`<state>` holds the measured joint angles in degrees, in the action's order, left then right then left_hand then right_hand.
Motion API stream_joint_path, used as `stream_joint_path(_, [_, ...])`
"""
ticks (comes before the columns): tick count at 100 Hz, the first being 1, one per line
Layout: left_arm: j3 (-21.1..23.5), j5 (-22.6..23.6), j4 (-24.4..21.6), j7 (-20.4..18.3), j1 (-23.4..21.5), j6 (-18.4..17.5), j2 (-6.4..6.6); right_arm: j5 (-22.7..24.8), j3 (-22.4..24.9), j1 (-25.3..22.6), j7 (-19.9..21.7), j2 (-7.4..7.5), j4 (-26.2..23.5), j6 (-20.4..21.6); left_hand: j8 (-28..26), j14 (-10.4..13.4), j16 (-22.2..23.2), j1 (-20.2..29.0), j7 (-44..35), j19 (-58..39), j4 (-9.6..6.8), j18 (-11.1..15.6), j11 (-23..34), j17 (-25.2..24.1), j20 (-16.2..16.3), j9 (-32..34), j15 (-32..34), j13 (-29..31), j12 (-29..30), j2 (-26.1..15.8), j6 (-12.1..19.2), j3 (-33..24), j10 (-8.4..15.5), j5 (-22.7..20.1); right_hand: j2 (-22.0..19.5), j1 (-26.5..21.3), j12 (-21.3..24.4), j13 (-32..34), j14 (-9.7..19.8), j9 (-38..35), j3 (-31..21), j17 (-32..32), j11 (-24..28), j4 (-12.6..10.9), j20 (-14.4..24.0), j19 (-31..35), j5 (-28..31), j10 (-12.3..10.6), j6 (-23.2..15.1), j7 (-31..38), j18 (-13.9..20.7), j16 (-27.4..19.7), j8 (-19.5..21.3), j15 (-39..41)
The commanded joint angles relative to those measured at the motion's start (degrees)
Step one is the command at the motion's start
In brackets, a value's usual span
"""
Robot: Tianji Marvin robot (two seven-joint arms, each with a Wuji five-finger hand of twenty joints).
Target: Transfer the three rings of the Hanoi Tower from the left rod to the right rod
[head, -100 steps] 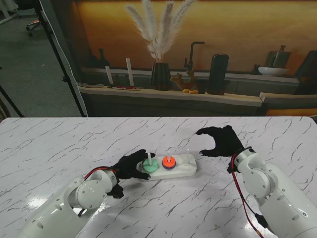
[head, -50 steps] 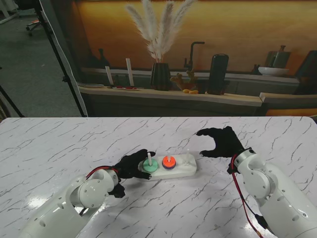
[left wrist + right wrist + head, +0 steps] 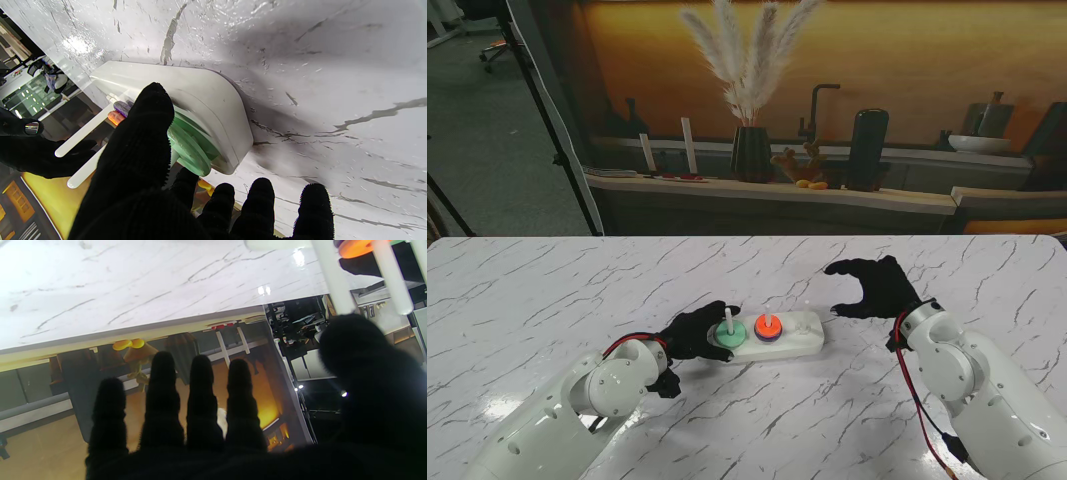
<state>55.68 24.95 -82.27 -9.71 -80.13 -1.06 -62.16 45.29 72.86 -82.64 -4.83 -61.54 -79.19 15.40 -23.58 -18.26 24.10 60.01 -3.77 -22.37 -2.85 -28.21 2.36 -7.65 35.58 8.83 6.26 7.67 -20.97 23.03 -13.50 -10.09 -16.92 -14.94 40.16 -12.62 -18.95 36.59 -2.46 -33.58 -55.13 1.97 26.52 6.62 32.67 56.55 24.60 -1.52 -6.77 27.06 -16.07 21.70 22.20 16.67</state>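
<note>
On the marble bench (image 3: 547, 290) lies the white tower base (image 3: 802, 335), its long side running left to right. The green ring (image 3: 726, 338) sits low on the left rod (image 3: 728, 320), while the orange ring (image 3: 768, 327) rests over a purple ring (image 3: 768, 337) on the middle rod; the right rod is hard to make out from the stand. The left hand (image 3: 689, 334) is at the base's left end, its thumb (image 3: 146, 133) over the green ring (image 3: 188, 150) and the other fingers curled beside it, though whether it actually grips the ring cannot be told. The right hand (image 3: 875, 285) hovers just right of and beyond the base, fingers spread, holding nothing.
</note>
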Motion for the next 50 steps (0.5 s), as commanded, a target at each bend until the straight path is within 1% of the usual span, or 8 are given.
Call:
stream_joint_path(1, [-0.6, 0.1, 0.8, -0.7, -0.4, -0.6, -0.27, 0.0, -0.1, -0.5, 0.0, -0.40, 0.1, 0.0, 1.0, 1.0, 0.4, 0.3, 0.4, -4.9, 0.18, -1.7, -0.3, 1.7, 1.4, -2.0, 0.0, -0.7, -0.3, 2.4, -0.9, -1.6, -0.1, 1.0, -1.2, 0.0, -0.5, 1.0, 1.1, -0.7, -0.8, -0.4, 0.7, -1.6, 0.7, 1.1, 0.4, 0.1, -0.2, 0.7, -6.4, 0.9, 0.9, 0.8])
stream_joint_path(21, [-1.2, 0.9, 1.3, -0.6, 0.0, -0.5, -0.23, -0.3, 0.0, -0.5, -0.1, -0.45, 0.2, 0.3, 0.7, 0.8, 1.0, 0.3, 0.1, -9.0, 0.52, -1.3, -0.2, 1.9, 2.5, -1.6, 0.7, -0.1, -0.6, 2.3, -1.3, -2.3, -0.3, 0.7, -1.2, 0.0, -0.6, 1.1, 1.2, -0.8, -0.8, -0.3, 0.8, -1.6, 0.8, 1.2, 0.6, -0.1, -0.1, 0.8, -6.4, 1.0, 0.9, 1.0])
stream_joint_path(50, [-1.8, 1.9, 1.9, 0.2, 0.3, 0.0, -0.33, -0.6, -0.1, -0.5, -0.2, -0.50, 0.4, 0.4, 0.4, 0.7, 1.7, 0.6, -0.4, -12.0, 0.87, -1.0, 0.0, 2.3, 2.7, -0.8, 1.4, 0.6, -0.9, 1.1, -1.5, -1.9, -0.3, -0.4, -1.1, -0.1, -0.7, 1.1, 1.3, -0.9, -0.9, -0.2, 0.9, -1.6, 1.0, 1.4, 0.6, 0.1, 0.0, 0.9, -6.4, 1.1, 0.8, 1.3])
